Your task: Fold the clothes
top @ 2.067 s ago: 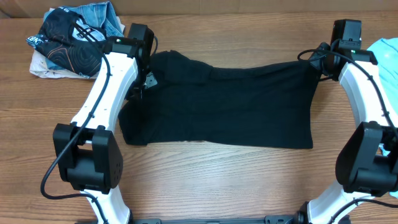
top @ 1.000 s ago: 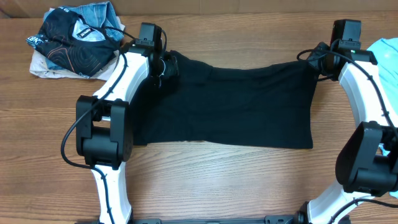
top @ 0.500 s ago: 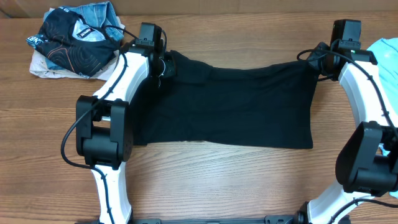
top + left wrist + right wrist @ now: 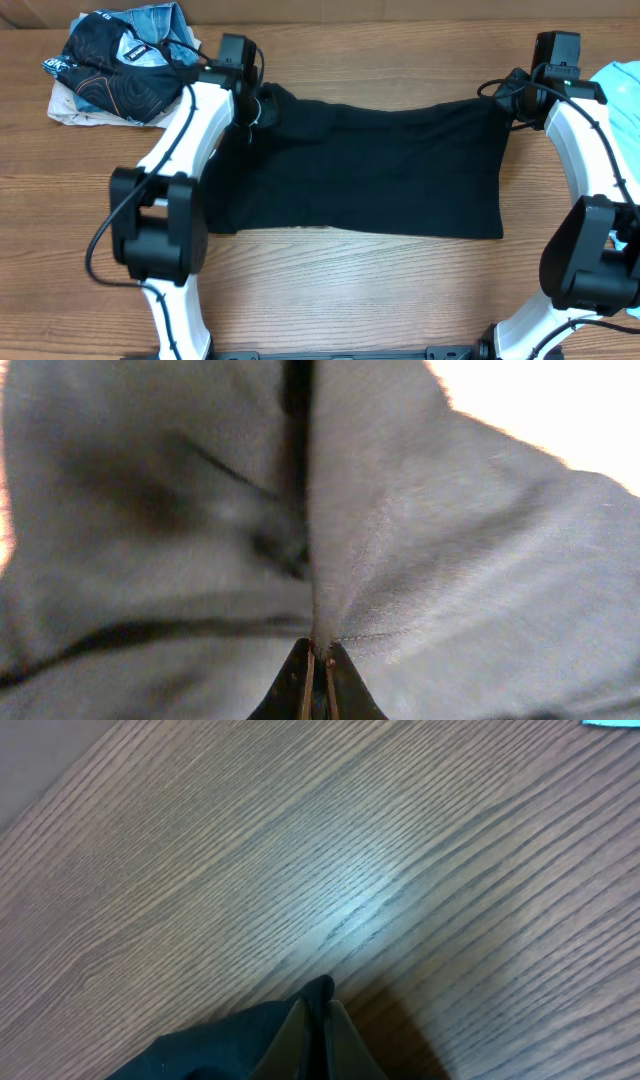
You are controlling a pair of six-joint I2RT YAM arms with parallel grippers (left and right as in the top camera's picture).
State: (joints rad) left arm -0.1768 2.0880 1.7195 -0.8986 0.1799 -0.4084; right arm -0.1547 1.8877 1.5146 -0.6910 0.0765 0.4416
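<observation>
A wood-grain bench (image 4: 330, 290) fills the view, brown and bare across its near half, with a paler tan strip running along its far edge. The black shirt (image 4: 380, 170) lies spread flat across the middle of the bench, its long side running left to right, its near hem straight and its far edge sagging between two raised corners. The left fingers (image 4: 305, 680) are pinched narrow on the shirt's far left corner, and the cloth rises from their tips in a sharp ridge. The right fingers (image 4: 297, 1035) are closed on the far right corner, where a small tip of black fabric pokes out past them over bare wood. A heap of clothes (image 4: 115, 65), dark and patterned with some blue denim, sits at the far left corner, just beside the left arm (image 4: 190, 130). A light blue T-shirt (image 4: 620, 80) shows at the right edge, beyond the right arm (image 4: 590, 150). Open wood lies in front of the shirt, between the two arm bases
</observation>
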